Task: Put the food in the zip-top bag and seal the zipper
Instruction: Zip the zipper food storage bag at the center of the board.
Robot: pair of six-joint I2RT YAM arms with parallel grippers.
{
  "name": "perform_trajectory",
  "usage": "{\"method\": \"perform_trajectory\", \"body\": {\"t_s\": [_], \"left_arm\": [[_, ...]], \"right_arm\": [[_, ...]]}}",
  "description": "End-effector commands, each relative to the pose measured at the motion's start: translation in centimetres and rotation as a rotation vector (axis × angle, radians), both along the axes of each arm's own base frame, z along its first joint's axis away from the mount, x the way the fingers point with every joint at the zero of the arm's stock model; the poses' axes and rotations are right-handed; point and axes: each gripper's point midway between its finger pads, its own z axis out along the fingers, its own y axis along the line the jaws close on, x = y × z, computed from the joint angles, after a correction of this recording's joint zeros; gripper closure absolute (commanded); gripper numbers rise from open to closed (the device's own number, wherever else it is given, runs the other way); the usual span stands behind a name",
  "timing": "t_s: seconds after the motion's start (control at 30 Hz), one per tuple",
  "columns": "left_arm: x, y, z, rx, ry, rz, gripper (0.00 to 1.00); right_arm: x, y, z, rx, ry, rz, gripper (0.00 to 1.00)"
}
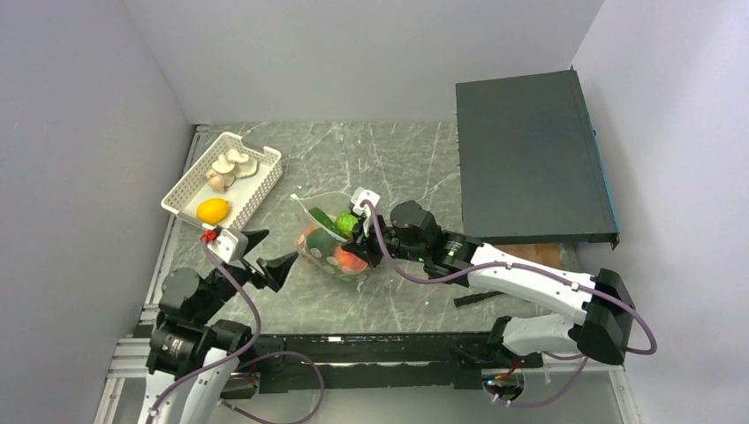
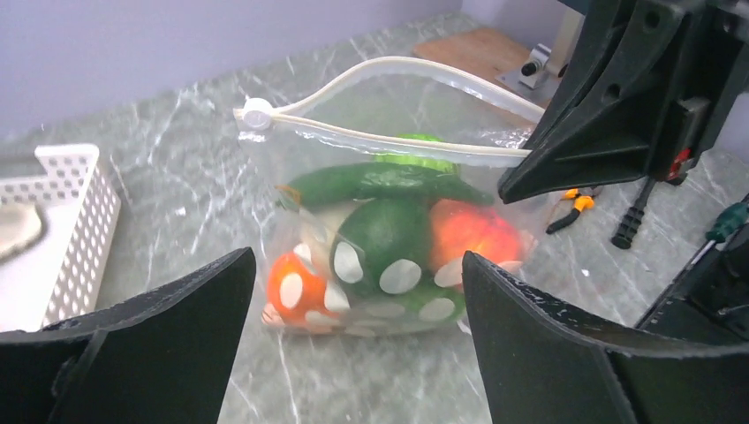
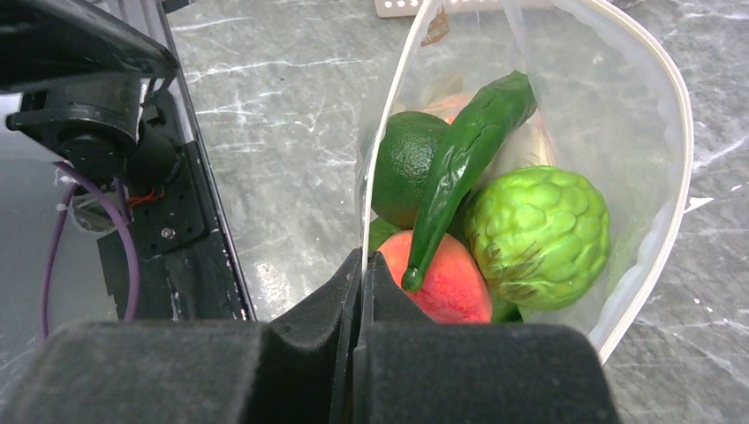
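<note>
Basket [image 1: 257, 193]: left of and beyond the bag [image 1: 331, 256], well apart; mushrooms [image 1: 231, 166] and a yellow citrus [image 1: 213, 210] lie in it, not yet bagged.
Left gripper [image 1: 281, 246]: just left of the bag, jaws spread wide and empty, pointed at it; likely the nearer arm for the basket.
Bag: propped mid-table, mouth gaping; holds a custard apple [image 3: 537, 234], a long green vegetable [image 3: 464, 168] and round fruit [image 3: 446, 287].
Zipper [image 2: 389, 141]: unsealed, running lengthwise from its white slider [image 2: 256, 113] toward the right gripper [image 3: 364, 265].
Right gripper: jaws pinched tight on the bag's rim.
Surface: grey marbled table [image 1: 397, 159]; a dark box [image 1: 530, 159] right of the bag; pale walls.
</note>
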Motion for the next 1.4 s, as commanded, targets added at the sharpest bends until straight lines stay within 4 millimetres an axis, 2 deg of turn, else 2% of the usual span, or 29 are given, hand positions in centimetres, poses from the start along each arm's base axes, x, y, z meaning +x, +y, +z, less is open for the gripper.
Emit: {"method": "perform_trajectory", "body": {"t_s": [0.0,0.07,0.17,0.33,0.5,0.63,0.9,1.0,1.2,1.37], "left_arm": [[1.1,-1.1,2.5,0.03,-0.288,-0.063,0.08],[2.5,-0.8,1.7,0.092,-0.246,-0.041,0.12],[4.0,-1.9,1.0,0.163,-0.165,-0.108,0.19],[4.8,-3.1,0.6,0.193,-0.228,-0.208,0.15],[6.6,-1.4,-0.7,0.183,-0.169,-0.219,0.15],[6.2,-1.9,-0.2,0.114,-0.191,-0.33,0.16],[6.6,-3.5,-1.8,-0.011,-0.054,-0.583,0.19],[7.0,-3.5,-2.4,-0.007,-0.035,-0.595,0.2],[7.9,-3.3,-2.1,0.009,-0.087,-0.568,0.22],[8.8,-3.5,-2.3,-0.02,-0.049,-0.62,0.29]], "right_arm": [[0.1,-0.8,1.6,0.034,-0.012,-0.023,1.0],[0.0,-0.9,1.5,0.028,-0.009,-0.019,1.0],[0.0,-1.1,1.4,0.017,-0.007,-0.024,1.0],[0.0,-1.5,1.6,0.018,-0.011,-0.031,1.0],[-0.1,-1.9,1.8,0.013,-0.014,-0.033,1.0],[-0.3,-1.8,1.5,-0.001,-0.006,-0.023,1.0],[-0.2,-2.1,1.6,0.004,-0.019,-0.03,1.0],[-0.2,-2.1,1.6,0.002,-0.019,-0.029,1.0],[-0.2,-1.5,1.6,-0.007,-0.012,-0.011,1.0],[0.0,-1.2,1.4,-0.022,-0.005,-0.007,1.0]]}}
